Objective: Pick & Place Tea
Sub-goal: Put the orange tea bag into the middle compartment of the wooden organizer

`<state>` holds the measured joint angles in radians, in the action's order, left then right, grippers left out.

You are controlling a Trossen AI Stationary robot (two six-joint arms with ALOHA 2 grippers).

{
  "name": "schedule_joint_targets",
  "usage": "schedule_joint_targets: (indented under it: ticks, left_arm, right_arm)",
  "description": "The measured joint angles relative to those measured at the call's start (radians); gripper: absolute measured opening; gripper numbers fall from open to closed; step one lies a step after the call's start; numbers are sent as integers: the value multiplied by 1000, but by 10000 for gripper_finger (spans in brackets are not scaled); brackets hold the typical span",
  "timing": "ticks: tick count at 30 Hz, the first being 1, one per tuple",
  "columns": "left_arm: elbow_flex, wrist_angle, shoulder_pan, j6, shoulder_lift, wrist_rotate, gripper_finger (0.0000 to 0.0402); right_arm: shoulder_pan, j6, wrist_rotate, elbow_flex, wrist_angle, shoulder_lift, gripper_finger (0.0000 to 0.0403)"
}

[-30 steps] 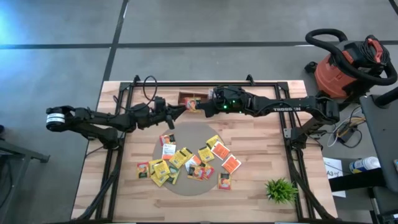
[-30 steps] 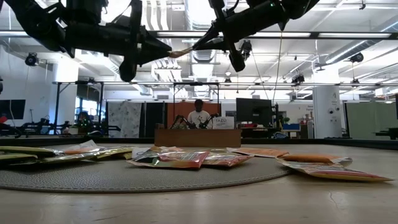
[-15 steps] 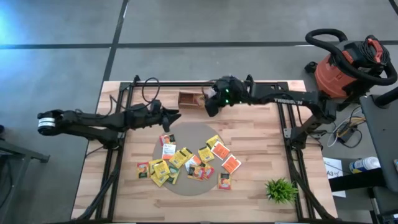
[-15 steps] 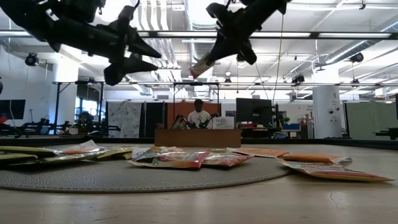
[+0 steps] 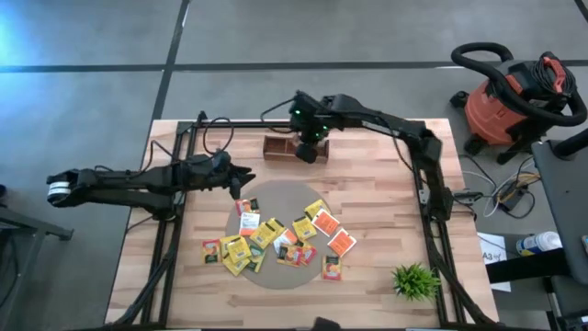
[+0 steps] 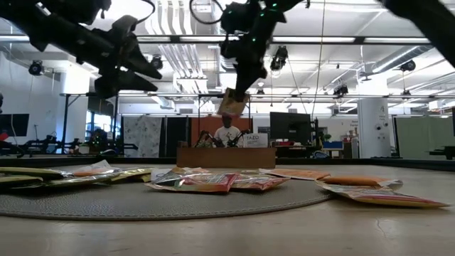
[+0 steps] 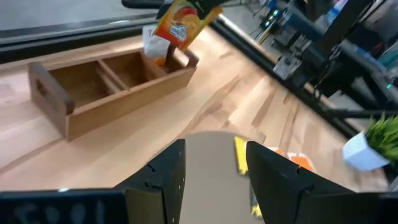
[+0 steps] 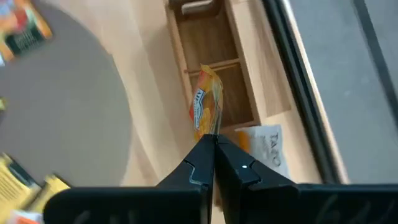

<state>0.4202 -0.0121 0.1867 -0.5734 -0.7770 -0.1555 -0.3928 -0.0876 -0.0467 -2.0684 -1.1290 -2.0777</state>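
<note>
1. Our right gripper (image 8: 212,144) pinches an orange tea packet (image 8: 207,109), hanging long axis down, just above the wooden tray (image 8: 211,42), over its compartment nearest the mat (image 5: 276,198).
2. Left gripper (image 7: 211,165), fingers apart & empty, waits near the tray, mat side.
3. Most remaining packets (image 5: 276,241) lie on the mat, well apart from the tray; a white one is in the tray's end compartment.

The wooden table (image 5: 377,202) carries a round grey mat (image 5: 268,195) strewn with tea packets (image 5: 276,237), a divided wooden tray (image 5: 280,148) at the far edge, and a small plant (image 5: 415,280) near the front right corner.

one orange tea packet (image 8: 206,109) hangs pinched; others (image 5: 276,237) lie scattered.
</note>
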Motion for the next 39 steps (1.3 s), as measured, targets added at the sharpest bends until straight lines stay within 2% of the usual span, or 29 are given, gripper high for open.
schedule_joint_targets:
  ticks: [4, 9, 13, 24, 36, 39]
  left_arm:
    - [0, 77, 1, 24, 32, -3, 163]
    - [0, 115, 3, 55, 62, -63, 163]
    - [0, 113, 13, 81, 71, -104, 163]
    - [0, 118, 28, 100, 67, -100, 163]
    - [0, 117, 29, 19, 63, -161, 163]
    - [0, 118, 29, 19, 63, -175, 163]
  right_arm:
    - [-14, -126, 1, -161, -83, -110, 8]
    - [-28, -222, -3, -290, -128, -214, 8]
    - [-33, -269, -7, -281, -126, -248, 8]
    - [-39, -346, -60, -280, -137, -307, 8]
    - [-77, -465, -58, -272, -98, -310, 8]
    - [-78, -477, -29, -265, -94, -312, 8]
